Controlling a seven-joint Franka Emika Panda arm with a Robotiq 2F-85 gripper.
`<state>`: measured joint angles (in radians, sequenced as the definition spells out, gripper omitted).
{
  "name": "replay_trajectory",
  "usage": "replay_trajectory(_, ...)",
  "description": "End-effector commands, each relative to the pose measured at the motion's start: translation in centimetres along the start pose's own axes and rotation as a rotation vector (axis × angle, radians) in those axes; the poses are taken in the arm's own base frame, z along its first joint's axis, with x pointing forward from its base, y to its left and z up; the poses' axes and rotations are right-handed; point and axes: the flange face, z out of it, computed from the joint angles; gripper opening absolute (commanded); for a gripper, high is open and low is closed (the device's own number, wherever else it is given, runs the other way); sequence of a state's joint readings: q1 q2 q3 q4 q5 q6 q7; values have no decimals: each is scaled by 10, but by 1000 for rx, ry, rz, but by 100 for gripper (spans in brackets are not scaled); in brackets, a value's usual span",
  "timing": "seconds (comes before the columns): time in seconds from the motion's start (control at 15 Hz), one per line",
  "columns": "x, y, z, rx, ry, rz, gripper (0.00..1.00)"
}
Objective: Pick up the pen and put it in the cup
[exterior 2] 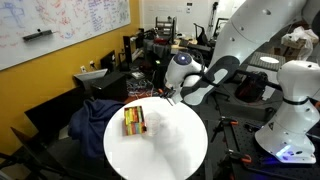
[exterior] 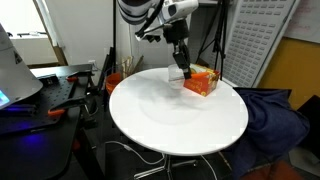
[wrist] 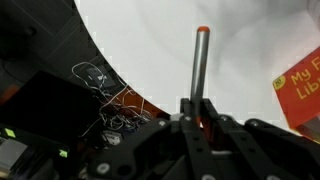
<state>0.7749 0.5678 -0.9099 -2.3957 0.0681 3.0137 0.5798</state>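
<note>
In the wrist view my gripper [wrist: 196, 105] is shut on the pen [wrist: 200, 60]. The pen's grey shaft sticks out beyond the jaws and ends in an orange-red tip, over the white round table [wrist: 140, 35]. In the first exterior view the gripper [exterior: 181, 66] [exterior 2: 170, 97] hangs over the far part of the table, right beside the red-and-yellow box [exterior: 200, 82] [exterior 2: 134, 121]. A small pale shape [exterior: 177, 76] under the gripper, against the box, may be the clear cup. I can make the cup out in the second exterior view too.
The table edge [exterior: 180, 150] curves close by, with tangled cables [wrist: 100, 85] on the floor below it. A dark blue cloth [exterior: 275, 115] [exterior 2: 95, 115] lies over a seat beside the table. Desks with equipment [exterior: 40, 90] stand around.
</note>
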Motion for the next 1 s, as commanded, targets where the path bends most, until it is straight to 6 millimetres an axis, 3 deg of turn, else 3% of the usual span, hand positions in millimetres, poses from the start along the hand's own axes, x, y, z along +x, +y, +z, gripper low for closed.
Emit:
replay_trajectory(0.0, 0, -3, -29, 3, 83, -9, 4)
replay_trajectory(0.33, -4, -19, -52, 17, 149, -41, 4)
replay_trajectory(0.93, -22, -42, -63, 22, 308, -54, 4)
